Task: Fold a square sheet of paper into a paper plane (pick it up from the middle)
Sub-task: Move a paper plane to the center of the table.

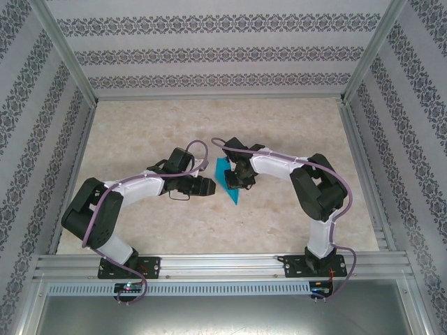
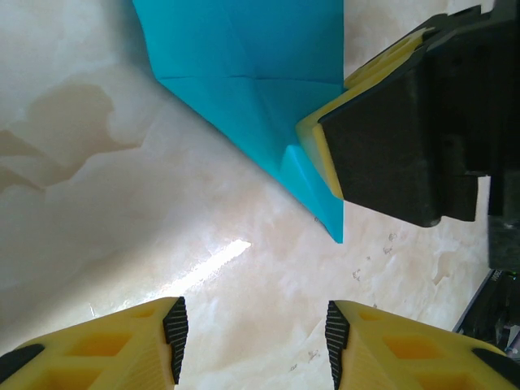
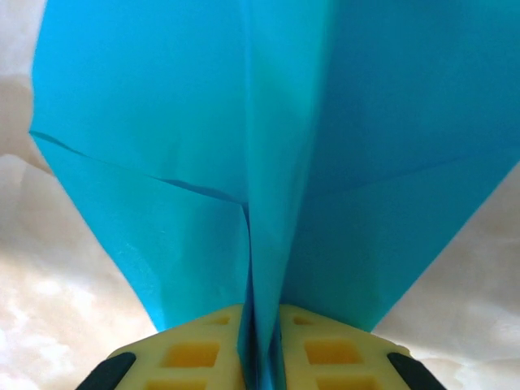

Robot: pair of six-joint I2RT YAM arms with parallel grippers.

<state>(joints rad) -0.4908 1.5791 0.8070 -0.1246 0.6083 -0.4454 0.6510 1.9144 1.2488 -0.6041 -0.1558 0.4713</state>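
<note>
The teal paper is folded into a pointed, creased paper plane and lies mid-table, its tip toward the near edge. My right gripper is partly open around the paper plane's raised centre fold, and the wings spread out to both sides. In the left wrist view the plane lies flat, with one of the right gripper's fingers on its right edge. My left gripper stands open over bare table just short of the tip, with nothing between its pads. From above, the left gripper sits just left of the plane.
The marble-patterned tabletop is bounded by patterned walls and metal frame posts. A metal rail with the arm bases runs along the near edge. Both arms meet near the middle.
</note>
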